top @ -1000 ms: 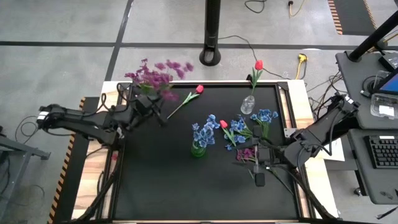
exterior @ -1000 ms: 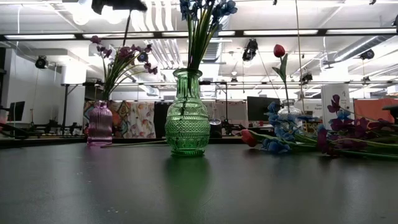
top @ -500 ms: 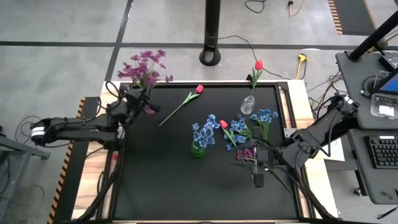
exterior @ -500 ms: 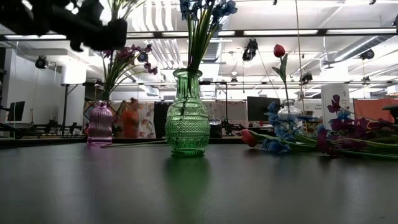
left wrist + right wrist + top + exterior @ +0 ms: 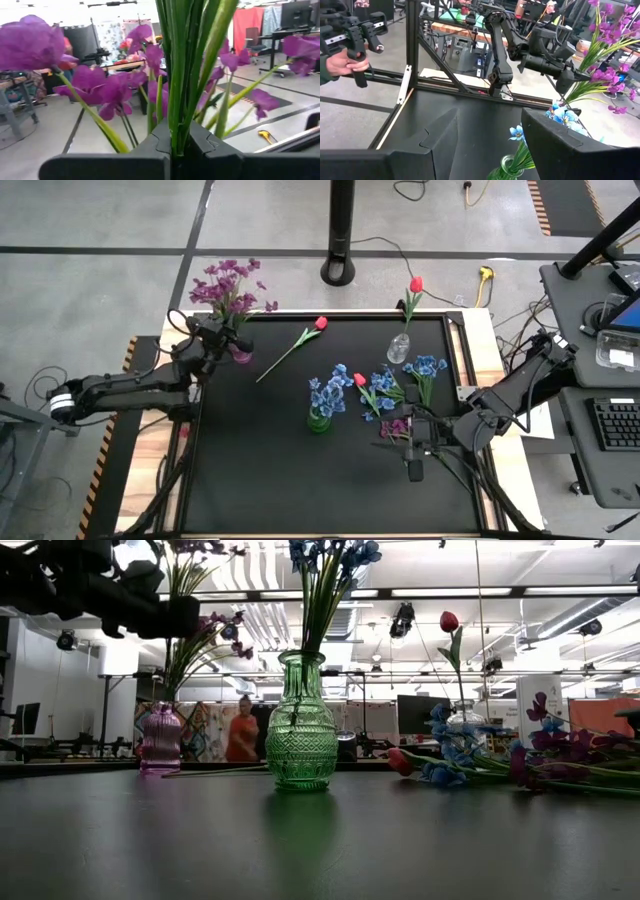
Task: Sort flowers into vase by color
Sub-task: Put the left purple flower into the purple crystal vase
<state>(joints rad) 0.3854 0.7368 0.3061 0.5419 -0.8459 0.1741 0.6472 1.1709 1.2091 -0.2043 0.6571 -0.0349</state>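
My left gripper (image 5: 214,343) is over the table's far left corner, shut on a bunch of purple flowers (image 5: 229,284). It is the dark shape (image 5: 150,608) in the low view. The purple vase (image 5: 160,738) stands below it with purple stems in its mouth. A green vase (image 5: 318,420) holds blue flowers. A clear vase (image 5: 398,348) holds a red tulip (image 5: 415,284). Another red tulip (image 5: 320,323) lies on the mat. Loose blue flowers (image 5: 381,387) and a purple sprig (image 5: 397,426) lie by my open right gripper (image 5: 413,448). My left gripper pinches several green stems (image 5: 176,131) of the purple bunch together between its two shut fingers (image 5: 150,150). The blossoms (image 5: 117,87) fan out beyond the fingers. The stems rise steeply, and I cannot tell whether their lower ends sit in the purple vase.
A dark post base (image 5: 338,272) stands beyond the far edge. Wooden borders (image 5: 478,360) frame the black mat, whose near half (image 5: 300,490) is bare. A person's hand (image 5: 342,59) holds a controller beyond the near side. Another person (image 5: 243,735) shows in the room behind.
My left gripper has carried the purple bunch toward the table's far left corner and down over the purple vase. The bunch has swung with it from leaning toward the right to standing more upright. A person has walked across the room behind.
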